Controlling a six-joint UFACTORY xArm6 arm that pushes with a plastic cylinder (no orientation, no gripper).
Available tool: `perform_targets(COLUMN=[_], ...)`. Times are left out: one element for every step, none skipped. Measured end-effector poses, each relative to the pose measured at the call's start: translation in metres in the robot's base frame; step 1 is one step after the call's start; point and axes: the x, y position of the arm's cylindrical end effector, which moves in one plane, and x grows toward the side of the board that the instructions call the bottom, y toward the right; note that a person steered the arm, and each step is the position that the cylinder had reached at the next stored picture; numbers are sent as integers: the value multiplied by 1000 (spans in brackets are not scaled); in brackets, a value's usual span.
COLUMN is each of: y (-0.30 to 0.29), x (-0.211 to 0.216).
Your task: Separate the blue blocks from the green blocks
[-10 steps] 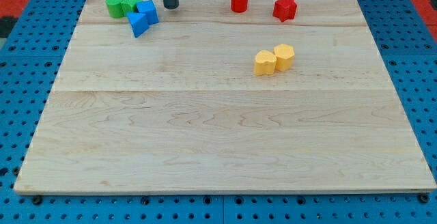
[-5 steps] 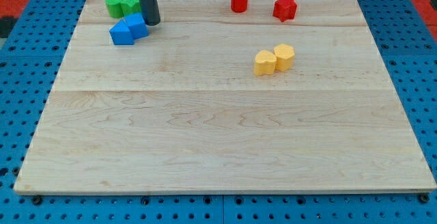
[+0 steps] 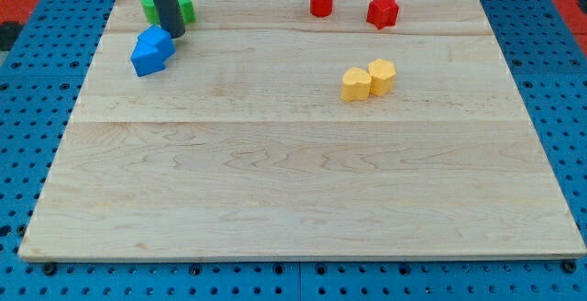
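Two blue blocks (image 3: pixel 151 50) lie pressed together near the view's top left; their shapes are hard to make out. Two green blocks (image 3: pixel 186 6) sit just above them at the board's top edge, partly hidden behind the dark rod. My tip (image 3: pixel 173 33) is at the blue blocks' upper right edge, touching or nearly touching them, between them and the green blocks. A small gap separates the blue pair from the green pair.
A red cylinder (image 3: pixel 320 0) and a red star-like block (image 3: pixel 382 11) stand at the view's top, right of centre. Two yellow blocks (image 3: pixel 369 79) sit side by side at the centre right. The wooden board (image 3: pixel 293 191) rests on a blue pegboard.
My tip has moved left and slightly down. It has pushed the two blue blocks down and left, away from the green blocks.
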Motion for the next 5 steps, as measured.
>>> perform_targets(y=[-2, -7, -33, -57, -57], x=[4, 6, 8, 11, 42])
